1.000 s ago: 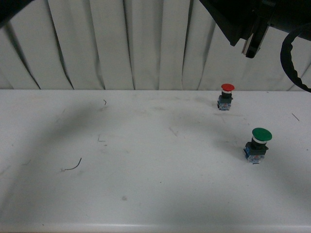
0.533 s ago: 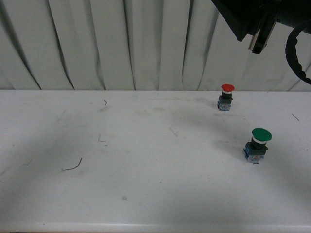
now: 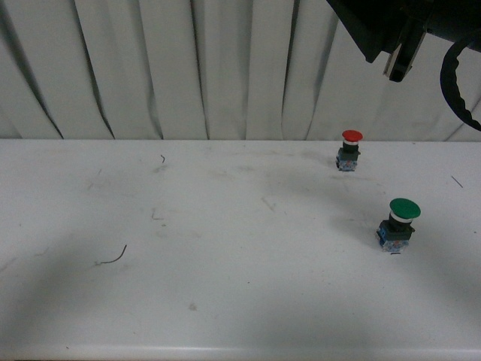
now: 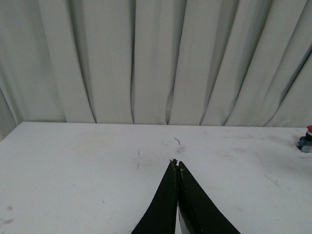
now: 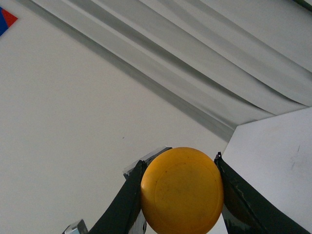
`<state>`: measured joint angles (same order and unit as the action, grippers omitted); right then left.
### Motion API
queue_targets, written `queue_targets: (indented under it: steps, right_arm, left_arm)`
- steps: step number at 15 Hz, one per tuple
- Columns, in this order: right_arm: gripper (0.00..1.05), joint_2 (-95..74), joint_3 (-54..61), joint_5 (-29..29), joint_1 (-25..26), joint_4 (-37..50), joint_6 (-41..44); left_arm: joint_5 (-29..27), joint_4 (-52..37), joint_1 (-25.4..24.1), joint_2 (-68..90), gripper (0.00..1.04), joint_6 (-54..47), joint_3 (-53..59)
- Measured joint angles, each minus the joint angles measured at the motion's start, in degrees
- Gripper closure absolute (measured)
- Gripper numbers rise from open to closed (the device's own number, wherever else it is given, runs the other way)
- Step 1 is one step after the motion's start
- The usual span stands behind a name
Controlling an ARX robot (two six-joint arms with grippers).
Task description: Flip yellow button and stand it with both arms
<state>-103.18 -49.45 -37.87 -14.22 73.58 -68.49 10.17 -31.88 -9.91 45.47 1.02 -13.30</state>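
The right tool pinches the yellow button, one finger on each side of its cap, high above the far right of the worktop. The red button and green button stand below. The left tool is pressed together and empty. The flip seems to be the step in hand. Next, the left tool would need to spread and meet the button for a handover.

I see table spanning full width, curtain hanging behind its back edge. Far push-button on table, right of centre, near back edge. Near push-button on table further right, closer to me, well apart from the first. Wire scrap on table front left. My right gripper high above table's right back, held push-button between its fingers.
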Motion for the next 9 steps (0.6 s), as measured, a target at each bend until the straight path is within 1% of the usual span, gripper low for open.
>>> queue_targets:
  steps: [1, 5, 6, 7, 9]
  right_arm:
    - [0.68, 0.00, 0.00, 0.11, 0.02, -0.02, 0.20]
    - [0.68, 0.00, 0.00, 0.35, -0.02, -0.04, 1.03]
    - [0.68, 0.00, -0.02, 0.39, -0.02, -0.02, 1.07]
    - [0.68, 0.00, -0.02, 0.39, -0.04, -0.04, 1.25]
    - [0.68, 0.11, -0.02, 0.35, -0.09, -0.02, 1.55]
  left_arm:
    - [-1.14, 0.15, 1.22, -2.25, 1.03, -0.13, 1.75]
    - [-4.59, 2.86, 4.50, -9.51, 1.03, -0.20, 6.67]
    - [-8.63, 4.04, 7.61, -11.54, 1.03, -0.17, 7.61]
    - [-9.44, 4.98, 10.05, -13.38, 1.03, -0.20, 8.41]
    - [-10.23, 7.28, 9.75, -16.92, 1.03, -0.24, 9.70]
